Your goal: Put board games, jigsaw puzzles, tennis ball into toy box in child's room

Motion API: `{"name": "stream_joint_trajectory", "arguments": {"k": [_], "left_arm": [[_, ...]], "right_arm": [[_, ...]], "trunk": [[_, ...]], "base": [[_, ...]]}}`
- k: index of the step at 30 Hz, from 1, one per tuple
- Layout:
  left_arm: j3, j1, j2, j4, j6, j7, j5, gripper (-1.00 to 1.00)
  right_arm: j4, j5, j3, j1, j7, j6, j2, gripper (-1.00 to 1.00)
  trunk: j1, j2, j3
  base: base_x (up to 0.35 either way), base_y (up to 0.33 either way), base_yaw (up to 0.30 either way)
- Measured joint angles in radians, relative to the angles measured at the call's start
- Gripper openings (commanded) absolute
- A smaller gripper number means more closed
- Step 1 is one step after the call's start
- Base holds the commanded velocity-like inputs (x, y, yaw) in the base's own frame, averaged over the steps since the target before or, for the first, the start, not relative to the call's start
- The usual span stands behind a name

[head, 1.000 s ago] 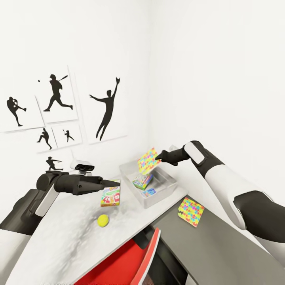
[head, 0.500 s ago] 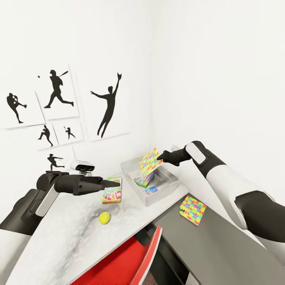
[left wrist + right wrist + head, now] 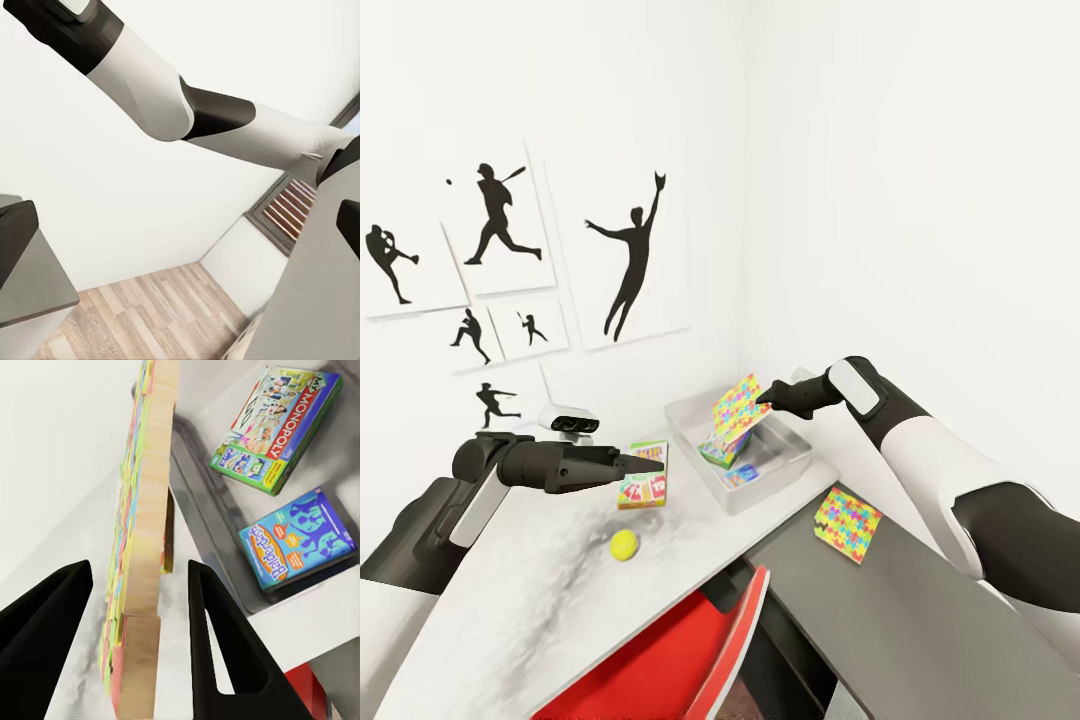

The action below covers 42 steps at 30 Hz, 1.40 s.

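The right claw [image 3: 762, 401] is holding a jigsaw puzzle [image 3: 737, 407] by its edge; in the wrist view the sheet [image 3: 142, 532] is sitting between fingers [image 3: 217, 645] parted wider than its thickness. Since a second ago it is hanging slightly lower over the toy box [image 3: 792, 470], where two board games [image 3: 281, 420] [image 3: 300, 544] are lying, so release looks near. The left claw [image 3: 657, 463] is held out idle in front of me; its grip I cannot tell. The ball [image 3: 624, 545] and second puzzle [image 3: 847, 522] are waiting on the table [image 3: 510, 600], with open room around them.
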Motion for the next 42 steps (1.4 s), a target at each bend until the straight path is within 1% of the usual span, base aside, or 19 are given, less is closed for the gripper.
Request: {"name": "stream_joint_trajectory", "arguments": {"k": [26,37,39,40,42], "left_arm": [[0.0,0.0,0.001,0.0,0.0,0.0,0.0,1.0],[0.002,0.0,0.001,0.0,0.0,0.0,0.0,1.0],[0.002,0.0,0.001,0.0,0.0,0.0,-0.001,1.0],[0.002,0.0,0.001,0.0,0.0,0.0,-0.001,1.0],[0.002,0.0,0.001,0.0,0.0,0.0,-0.001,1.0]], "right_arm": [[-0.006,-0.001,0.001,0.0,0.0,0.0,0.006,-1.0],[-0.006,0.001,0.005,0.0,0.0,0.0,0.002,-1.0],[-0.006,0.005,0.006,0.0,-0.001,0.0,0.003,-1.0],[-0.006,0.019,0.006,0.0,-0.001,0.0,0.004,-1.0],[-0.006,0.066,0.005,0.0,-0.001,0.0,0.007,-1.0]], "trunk": [[0.0,0.0,-0.043],[0.0,0.0,-0.061],[0.0,0.0,-0.064],[0.0,0.0,-0.066],[0.0,0.0,-0.069]], "base": [[0.0,0.0,0.0],[0.0,0.0,0.0],[0.0,0.0,0.0],[0.0,0.0,0.0],[0.0,0.0,0.0]]}}
